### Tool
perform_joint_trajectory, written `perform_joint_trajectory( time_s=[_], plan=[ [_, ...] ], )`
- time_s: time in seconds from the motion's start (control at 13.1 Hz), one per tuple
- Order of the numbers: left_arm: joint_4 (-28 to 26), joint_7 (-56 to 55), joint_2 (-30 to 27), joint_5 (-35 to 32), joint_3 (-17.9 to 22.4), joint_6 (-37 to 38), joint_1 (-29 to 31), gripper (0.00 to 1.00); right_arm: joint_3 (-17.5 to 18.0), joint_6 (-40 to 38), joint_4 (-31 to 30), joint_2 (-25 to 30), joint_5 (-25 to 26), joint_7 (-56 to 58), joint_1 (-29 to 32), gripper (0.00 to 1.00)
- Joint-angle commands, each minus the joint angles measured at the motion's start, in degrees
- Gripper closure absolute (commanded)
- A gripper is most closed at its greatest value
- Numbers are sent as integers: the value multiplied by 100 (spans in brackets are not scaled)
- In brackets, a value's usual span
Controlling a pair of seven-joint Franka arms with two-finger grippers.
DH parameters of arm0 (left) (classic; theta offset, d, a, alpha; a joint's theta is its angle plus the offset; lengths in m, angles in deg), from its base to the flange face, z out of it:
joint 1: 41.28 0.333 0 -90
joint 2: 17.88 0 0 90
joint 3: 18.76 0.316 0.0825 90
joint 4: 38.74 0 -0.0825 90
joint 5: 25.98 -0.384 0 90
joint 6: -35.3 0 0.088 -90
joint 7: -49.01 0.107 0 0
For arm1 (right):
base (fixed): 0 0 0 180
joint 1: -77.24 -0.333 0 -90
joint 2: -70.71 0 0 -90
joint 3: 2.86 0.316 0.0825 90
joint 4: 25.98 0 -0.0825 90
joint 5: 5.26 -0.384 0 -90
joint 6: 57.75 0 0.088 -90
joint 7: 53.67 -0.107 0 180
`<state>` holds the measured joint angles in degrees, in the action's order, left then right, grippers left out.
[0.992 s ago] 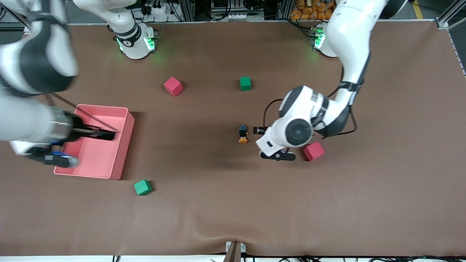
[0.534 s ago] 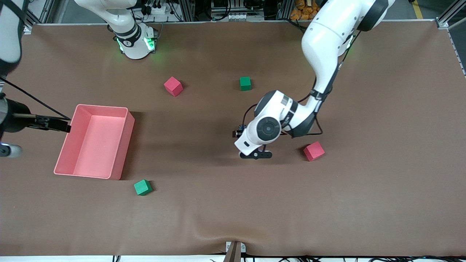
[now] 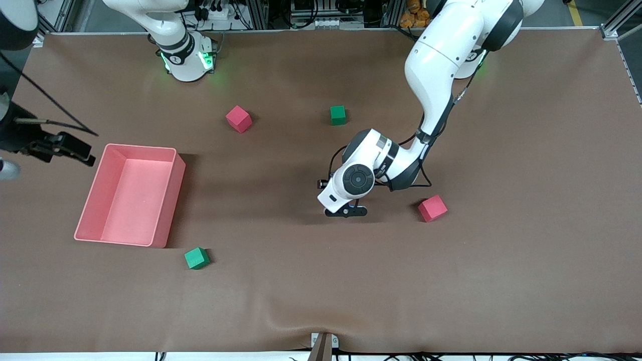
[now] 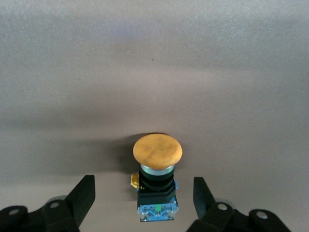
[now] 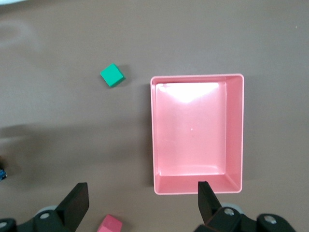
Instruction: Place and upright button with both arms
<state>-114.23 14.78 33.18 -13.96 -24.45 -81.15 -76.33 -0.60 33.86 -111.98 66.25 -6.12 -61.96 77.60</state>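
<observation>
The button (image 4: pixel 157 186) lies on its side on the brown mat, its round orange cap (image 4: pixel 158 151) on a black body with a blue base. My left gripper (image 4: pixel 144 186) is open and straddles the body, with a gap on each side. In the front view the left hand (image 3: pixel 351 183) covers the button near the table's middle. My right gripper (image 5: pixel 142 193) is open and holds nothing. It hangs up in the air by the pink bin (image 3: pixel 168 200) at the right arm's end (image 3: pixel 70 148).
One red cube (image 3: pixel 238 119) and one green cube (image 3: pixel 338 115) lie nearer the bases. A second red cube (image 3: pixel 432 208) sits beside the left hand. A second green cube (image 3: pixel 196 258) lies nearer the front camera than the bin. The bin (image 5: pixel 198 77) holds nothing.
The left arm swung over the button and came down, so its fingers now straddle it and have begun to narrow. The right arm drew back from high above the bin toward the table's end.
</observation>
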Motion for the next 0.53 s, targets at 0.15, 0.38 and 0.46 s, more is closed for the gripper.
perform_joint_trajectory(
  time_s=[0.15,0.38,0.46],
  plan=[
    [140,-162,71,90,59,78,-134,15,-733,-203,-576,551,-54,1178,-185,0],
    [122,-154,79,81,59,78,-151,23,-753,-460,-358,561,-91,1206,-194,0],
    [113,-163,88,90,59,78,-177,25,-762,-503,-165,491,-82,1233,-168,0]
  ],
)
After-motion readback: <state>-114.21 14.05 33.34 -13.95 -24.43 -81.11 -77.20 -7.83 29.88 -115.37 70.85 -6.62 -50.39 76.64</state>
